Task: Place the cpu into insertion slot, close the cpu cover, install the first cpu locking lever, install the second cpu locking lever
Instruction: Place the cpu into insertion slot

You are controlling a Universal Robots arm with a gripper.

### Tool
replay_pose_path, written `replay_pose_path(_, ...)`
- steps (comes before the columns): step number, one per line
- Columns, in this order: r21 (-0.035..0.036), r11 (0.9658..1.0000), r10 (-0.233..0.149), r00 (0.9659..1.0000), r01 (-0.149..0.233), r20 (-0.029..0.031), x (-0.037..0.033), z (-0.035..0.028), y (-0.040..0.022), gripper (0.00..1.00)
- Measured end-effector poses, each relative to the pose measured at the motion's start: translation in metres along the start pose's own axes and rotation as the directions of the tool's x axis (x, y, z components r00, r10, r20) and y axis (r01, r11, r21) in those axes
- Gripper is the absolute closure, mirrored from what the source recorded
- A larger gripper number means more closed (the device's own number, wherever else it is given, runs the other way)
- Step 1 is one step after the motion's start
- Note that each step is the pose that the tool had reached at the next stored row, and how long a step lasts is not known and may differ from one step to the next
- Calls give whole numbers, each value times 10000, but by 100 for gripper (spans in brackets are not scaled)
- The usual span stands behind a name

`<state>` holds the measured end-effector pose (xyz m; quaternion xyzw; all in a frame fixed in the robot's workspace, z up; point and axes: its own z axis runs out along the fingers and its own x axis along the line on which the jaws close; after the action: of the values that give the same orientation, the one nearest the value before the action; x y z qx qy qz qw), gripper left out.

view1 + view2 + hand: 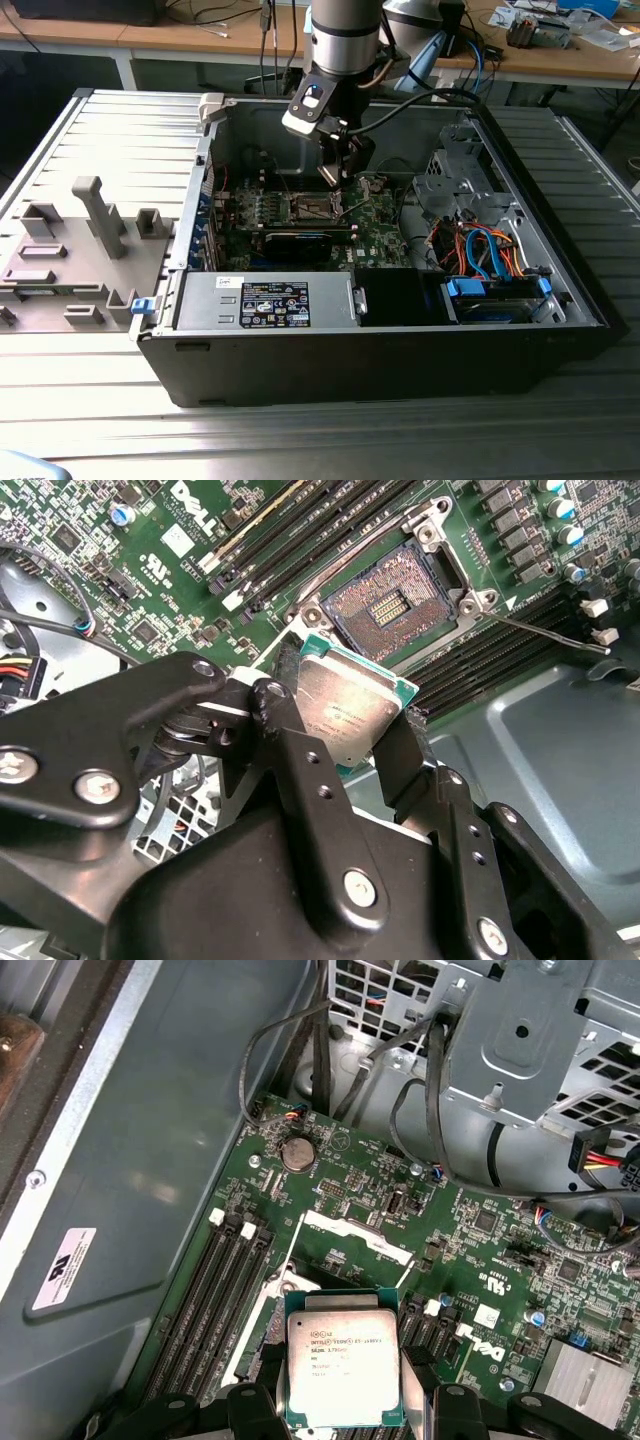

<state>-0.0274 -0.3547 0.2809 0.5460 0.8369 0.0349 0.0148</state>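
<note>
An open black computer case [400, 350] lies on its side on a ribbed metal bench [300, 440], with its green motherboard [385, 228] exposed. The robot arm reaches down into the case, and its gripper [338, 165] hangs just above the board. In the second wrist view, the two black fingers [300, 770] are clenched on opposite edges of the cpu [350, 712], a small square chip with a silvery top (a green rim shows along its sides). The chip is held in the air near the insertion slot [390, 595] but apart from it. The slot's dark pin field lies bare. A thin metal lever [555, 633] sticks out beside the slot, over the memory sockets [480, 645]. A grey parts fixture [70, 250] sits on the bench at the exterior view's left.
</note>
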Motion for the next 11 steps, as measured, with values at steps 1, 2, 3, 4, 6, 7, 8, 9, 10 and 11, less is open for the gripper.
replay_pose_path(1,1,10000,4,10000,-4,1,0,0,0,45)
replay_pose_path(2,0,10000,9,10000,-9,1,0,1,0,45)
replay_pose_path(3,0,10000,15,10000,-15,1,0,1,0,45)
replay_pose_path(4,0,10000,20,10000,-20,2,0,1,0,45)
replay_pose_path(6,0,10000,32,10000,-32,3,0,3,0,45)
replay_pose_path(7,0,10000,35,10000,-35,3,0,4,0,45)
replay_pose_path(8,0,10000,47,10000,-47,3,0,6,0,45)
replay_pose_path(9,-1,10000,62,10000,-62,5,0,8,-1,45)
replay_pose_path(10,-1,10000,65,10000,-65,5,0,9,-1,45)
replay_pose_path(11,0,10000,69,10000,-69,5,0,10,-1,45)
